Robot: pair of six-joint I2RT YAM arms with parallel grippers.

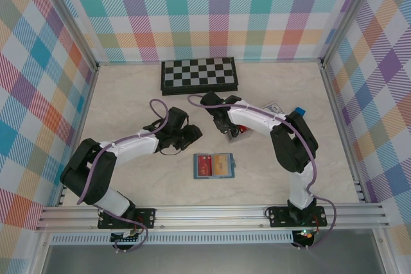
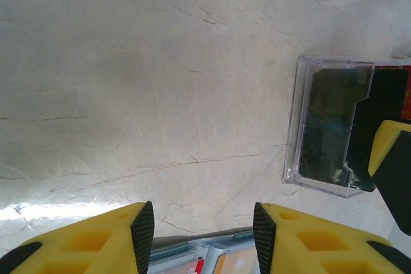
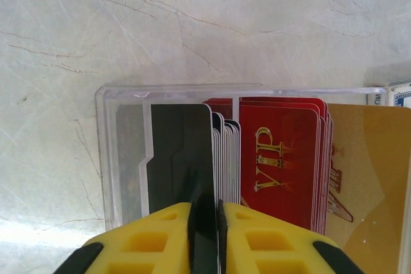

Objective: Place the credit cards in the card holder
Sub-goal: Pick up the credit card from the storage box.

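Observation:
The teal card holder [image 1: 214, 176] lies open at the table's centre front, a red card [image 1: 204, 165] and an orange card [image 1: 222, 163] in its pockets. Its edge [image 2: 192, 248] also shows under my left gripper [image 2: 202, 235], which hovers open and empty just beyond it. Behind it stands a clear box [image 3: 167, 89] of upright cards: dark white-edged ones, red credit cards marked VIP [image 3: 276, 158] and a gold one [image 3: 369, 171]. My right gripper [image 3: 204, 229] is above this box, closing over the dark cards [image 3: 180, 152].
A folded chessboard [image 1: 199, 75] lies at the back. A small blue object [image 1: 299, 112] and a patterned card [image 1: 273, 106] sit right of the clear box [image 1: 236, 131]. Both grippers [image 1: 191, 134] [image 1: 228, 129] are close together mid-table.

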